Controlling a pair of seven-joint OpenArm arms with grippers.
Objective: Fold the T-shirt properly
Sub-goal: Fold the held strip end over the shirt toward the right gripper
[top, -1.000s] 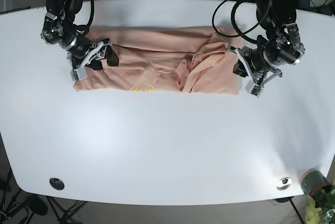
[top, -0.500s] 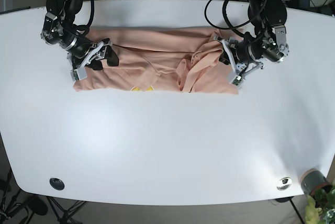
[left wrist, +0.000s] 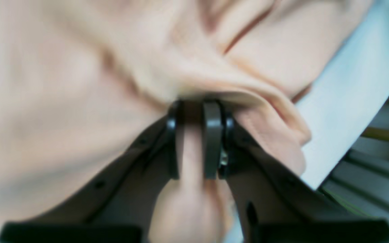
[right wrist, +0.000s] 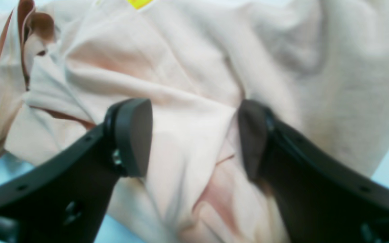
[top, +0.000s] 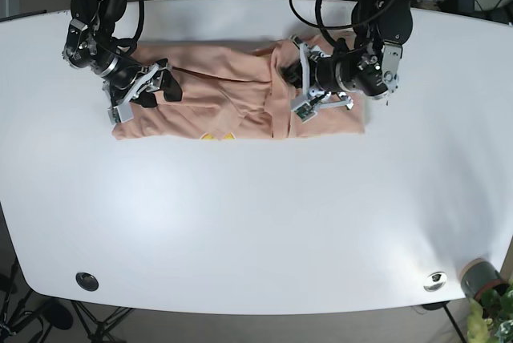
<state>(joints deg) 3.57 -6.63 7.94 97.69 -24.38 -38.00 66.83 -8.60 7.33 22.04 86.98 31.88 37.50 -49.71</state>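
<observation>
The peach shirt [top: 232, 90] lies across the far half of the white tabletop [top: 256, 223], spread as a long band from side to side. A small yellow print [top: 216, 136] shows at its near edge, left of the middle in the base view. The cloth is creased on the base view's left, while on that view's right it is bunched and doubled over itself, with a raised ridge of folds near the middle.

The left gripper [left wrist: 196, 111] sits at that bunched part. Its jaws are nearly together, with a thick fold of shirt pinched between them; the cloth wraps over the tips and hangs down beside the fingers [left wrist: 212, 141]. In the base view this gripper [top: 303, 94] lies over the fabric, with its arm reaching in from the far edge.

The right gripper [right wrist: 194, 135] is at the other end of the shirt, jaws spread wide. The cloth lies between and under its two pads [right wrist: 133, 131], creased but not clamped. In the base view it [top: 140, 90] rests on the shirt's end, near the corner.

A round dark fitting [top: 86, 281] and a small metal one [top: 435, 280] sit near the tabletop's front corners.
</observation>
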